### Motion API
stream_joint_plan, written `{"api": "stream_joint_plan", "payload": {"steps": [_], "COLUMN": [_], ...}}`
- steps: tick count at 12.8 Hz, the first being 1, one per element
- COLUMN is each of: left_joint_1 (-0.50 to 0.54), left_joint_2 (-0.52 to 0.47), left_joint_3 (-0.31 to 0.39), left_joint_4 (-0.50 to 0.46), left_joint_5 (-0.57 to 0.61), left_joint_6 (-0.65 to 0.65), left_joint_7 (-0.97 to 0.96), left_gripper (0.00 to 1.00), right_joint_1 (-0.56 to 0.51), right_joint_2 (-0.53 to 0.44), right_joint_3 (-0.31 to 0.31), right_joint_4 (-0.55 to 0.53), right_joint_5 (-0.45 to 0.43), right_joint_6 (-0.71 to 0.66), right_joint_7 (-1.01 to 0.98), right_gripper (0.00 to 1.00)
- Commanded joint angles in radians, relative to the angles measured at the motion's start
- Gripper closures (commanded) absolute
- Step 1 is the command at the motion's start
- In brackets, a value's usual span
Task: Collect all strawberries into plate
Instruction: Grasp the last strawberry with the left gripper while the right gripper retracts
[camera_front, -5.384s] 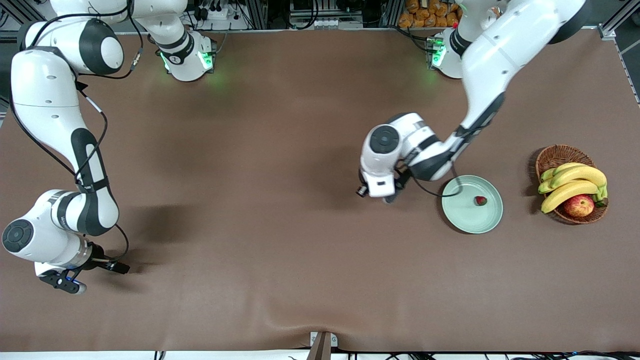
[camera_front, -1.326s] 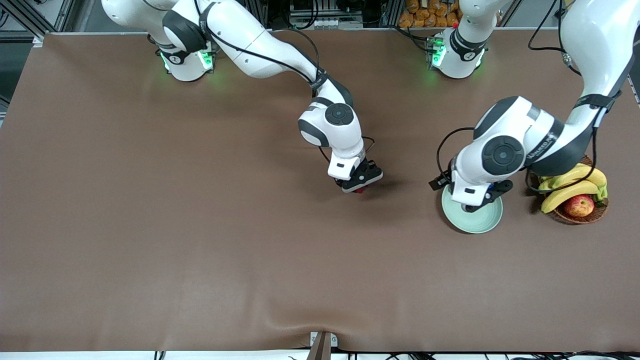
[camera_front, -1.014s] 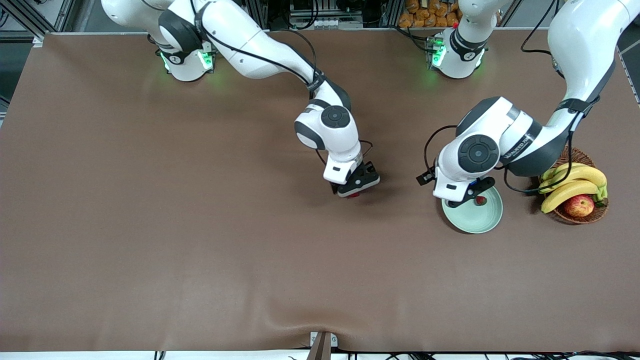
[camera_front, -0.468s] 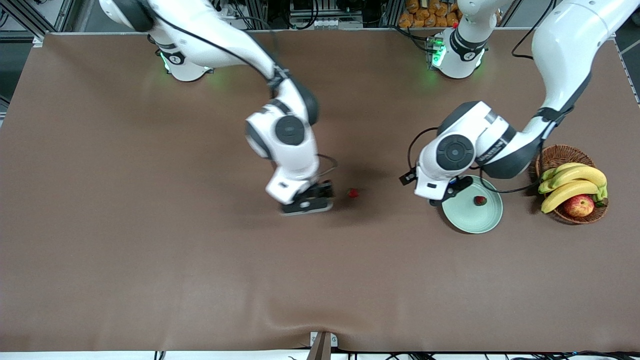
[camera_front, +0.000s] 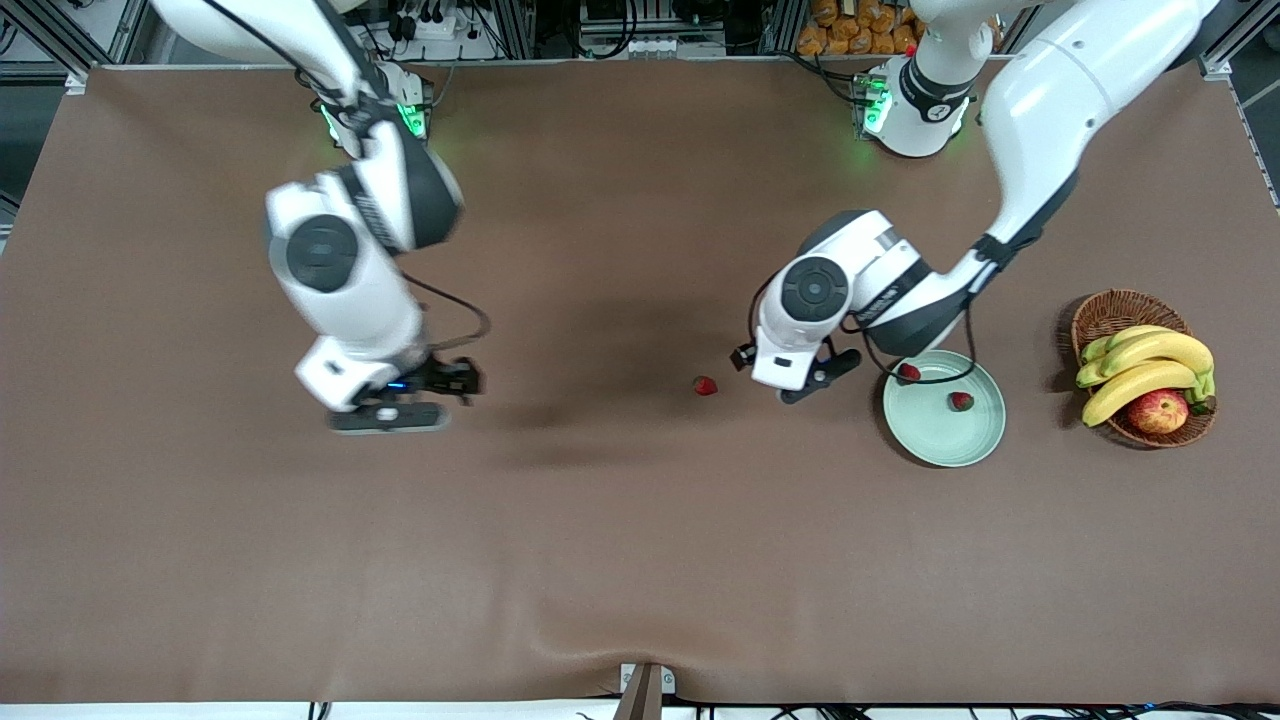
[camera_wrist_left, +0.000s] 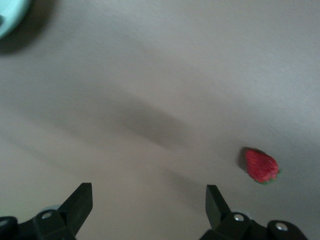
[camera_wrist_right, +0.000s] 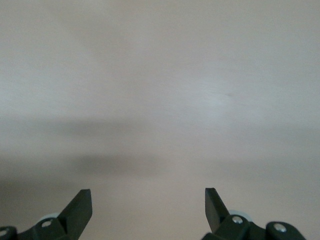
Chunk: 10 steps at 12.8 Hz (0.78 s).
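The mint-green plate (camera_front: 938, 435) sits toward the left arm's end of the table. Two strawberries lie in it: one (camera_front: 961, 401) near the middle, one (camera_front: 908, 372) just inside the rim. A third strawberry (camera_front: 706, 385) lies on the bare brown table beside the plate. My left gripper (camera_front: 812, 386) hangs open between that loose berry and the plate. In the left wrist view the berry (camera_wrist_left: 261, 166) lies off to one side of the open gripper (camera_wrist_left: 149, 200), and a plate edge (camera_wrist_left: 10, 15) shows in a corner. My right gripper (camera_front: 388, 414) is open over bare table, and the right wrist view (camera_wrist_right: 148, 205) shows nothing between its fingers.
A brown wicker basket (camera_front: 1112, 309) stands beside the plate at the left arm's end of the table. It holds bananas (camera_front: 1145, 365) and a red-yellow apple (camera_front: 1157, 410). A brown cloth covers the table.
My right gripper left a strawberry on the table and swung away toward the right arm's end. My left gripper moved off the plate toward that berry, leaving a second berry in the plate.
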<state>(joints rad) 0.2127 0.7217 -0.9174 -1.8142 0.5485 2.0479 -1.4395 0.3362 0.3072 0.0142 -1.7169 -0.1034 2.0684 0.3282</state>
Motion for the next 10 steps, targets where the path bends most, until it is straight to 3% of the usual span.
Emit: {"api": "stream_joint_plan", "payload": {"steps": [1,3,7,8,10], "left_joint_1": [-0.018,-0.056,-0.244,-0.274,-0.283], "left_joint_2": [0.034,0.048,0.079,0.093,0.11], "left_joint_3": [0.014,0.04,0.193,0.209,0.212], "left_joint_4": [0.01,0.015,0.11,0.133,0.144], "left_joint_5": [-0.009,-0.005,-0.015,-0.015,-0.015], "left_joint_6": [0.095,0.153,0.221,0.222,0.224], "left_joint_7": [-0.06,-0.132,-0.356,-0.405,-0.467], "left_gripper": [0.0,0.0,0.0,0.0,0.0], "right_joint_1": [-0.148,-0.238,-0.344,-0.347,-0.37], "right_joint_2": [-0.127,-0.19,-0.298,-0.316,-0.312], "right_joint_3": [0.027,0.029,0.024,0.021,0.016], "right_joint_4": [-0.058,-0.056,-0.043,-0.032,0.082], "right_joint_5": [-0.004,-0.001,0.005,0.046,0.106], "right_joint_6": [-0.089,-0.184,-0.345,-0.397,-0.531], "right_joint_7": [-0.15,-0.271,-0.399,-0.399,-0.394], "right_gripper": [0.0,0.0,0.0,0.0,0.0]}}
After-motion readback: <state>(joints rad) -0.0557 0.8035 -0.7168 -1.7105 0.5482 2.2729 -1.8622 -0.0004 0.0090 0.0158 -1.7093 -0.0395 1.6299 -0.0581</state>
